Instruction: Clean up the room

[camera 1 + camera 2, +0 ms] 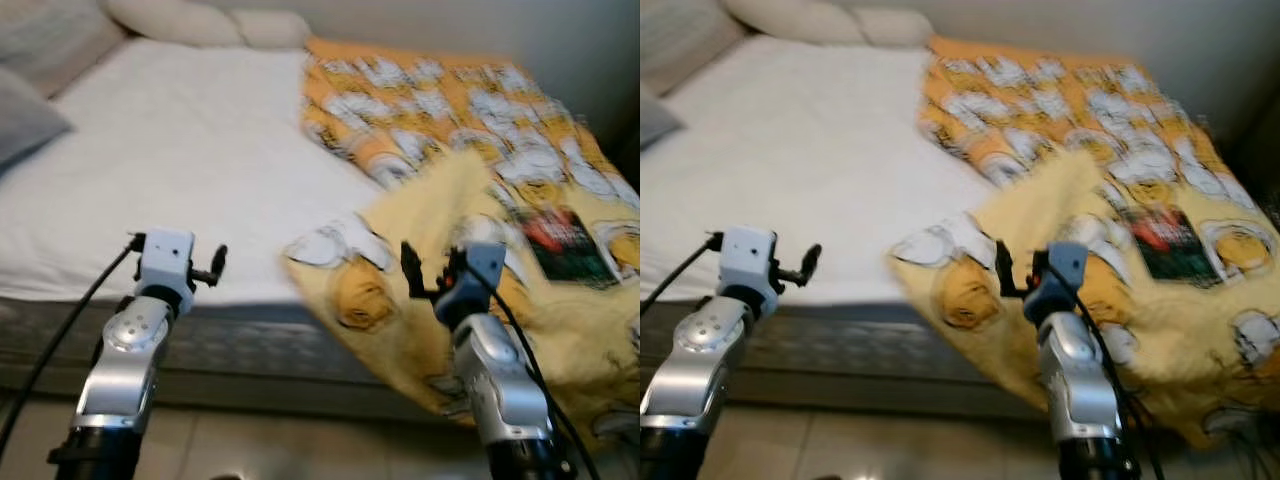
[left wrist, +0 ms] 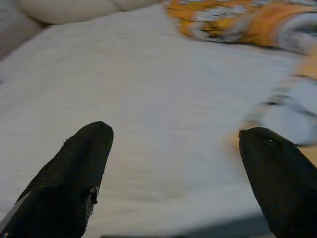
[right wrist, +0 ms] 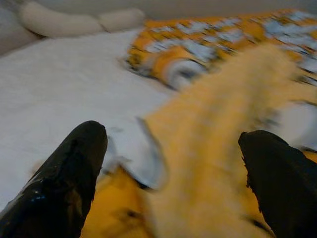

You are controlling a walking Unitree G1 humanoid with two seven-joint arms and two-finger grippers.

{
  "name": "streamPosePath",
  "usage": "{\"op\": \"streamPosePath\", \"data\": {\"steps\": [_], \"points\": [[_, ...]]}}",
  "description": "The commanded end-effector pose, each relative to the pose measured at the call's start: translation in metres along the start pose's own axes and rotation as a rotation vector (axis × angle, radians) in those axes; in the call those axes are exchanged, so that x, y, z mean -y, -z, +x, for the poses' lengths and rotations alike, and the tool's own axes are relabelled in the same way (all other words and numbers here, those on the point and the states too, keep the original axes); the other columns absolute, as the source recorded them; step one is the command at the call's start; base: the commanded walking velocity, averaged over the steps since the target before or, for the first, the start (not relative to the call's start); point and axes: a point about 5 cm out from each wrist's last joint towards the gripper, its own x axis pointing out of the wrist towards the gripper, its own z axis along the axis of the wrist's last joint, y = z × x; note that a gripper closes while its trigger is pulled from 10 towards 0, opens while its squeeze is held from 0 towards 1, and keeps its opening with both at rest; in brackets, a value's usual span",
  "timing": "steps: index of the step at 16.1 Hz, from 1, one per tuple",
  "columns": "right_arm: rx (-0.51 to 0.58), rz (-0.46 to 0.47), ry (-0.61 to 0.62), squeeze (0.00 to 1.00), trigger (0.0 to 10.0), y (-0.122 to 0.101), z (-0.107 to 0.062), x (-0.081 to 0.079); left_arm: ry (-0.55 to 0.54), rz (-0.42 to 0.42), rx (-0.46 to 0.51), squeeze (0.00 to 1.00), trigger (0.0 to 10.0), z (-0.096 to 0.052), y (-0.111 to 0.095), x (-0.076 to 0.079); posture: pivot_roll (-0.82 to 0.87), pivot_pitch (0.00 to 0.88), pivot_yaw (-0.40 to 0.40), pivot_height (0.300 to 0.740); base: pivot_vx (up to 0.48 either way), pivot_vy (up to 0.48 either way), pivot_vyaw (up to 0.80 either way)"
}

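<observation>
Both grippers are raised at the near edge of the bed. On the left, the left gripper hangs over the white sheet, its fingers spread wide and empty. On the right, the right gripper is just in front of the yellow blanket, fingers also wide apart with nothing between them.

Judging by how things lie, tidying has barely begun. The blanket is rumpled, bunched over the right half of the bed, with one corner spilling over the near edge toward the floor; it has yet to be spread or folded. A dark flat thing, too blurred to identify, lies on the blanket beside the right gripper and would likely need lifting off first. Farther back, pillows sit at the head.
</observation>
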Motion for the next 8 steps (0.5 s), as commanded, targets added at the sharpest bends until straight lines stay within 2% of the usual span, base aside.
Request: {"op": "streamPosePath", "data": {"steps": [1,8], "points": [[0.008,0.004,0.015,0.00,10.0,-0.0011,0.0001,0.0031,0.010,0.017,0.013,1.00,10.0,0.0016,-0.0033,0.0013,0.00,0.000,-0.032,0.740,0.000,-0.439,0.00],[0.002,0.001,0.015,0.00,10.0,0.0014,0.0017,0.0039,0.016,0.021,0.015,1.00,10.0,0.0020,-0.0031,0.0019,0.01,0.000,-0.030,0.740,0.000,-0.440,0.00]]}}
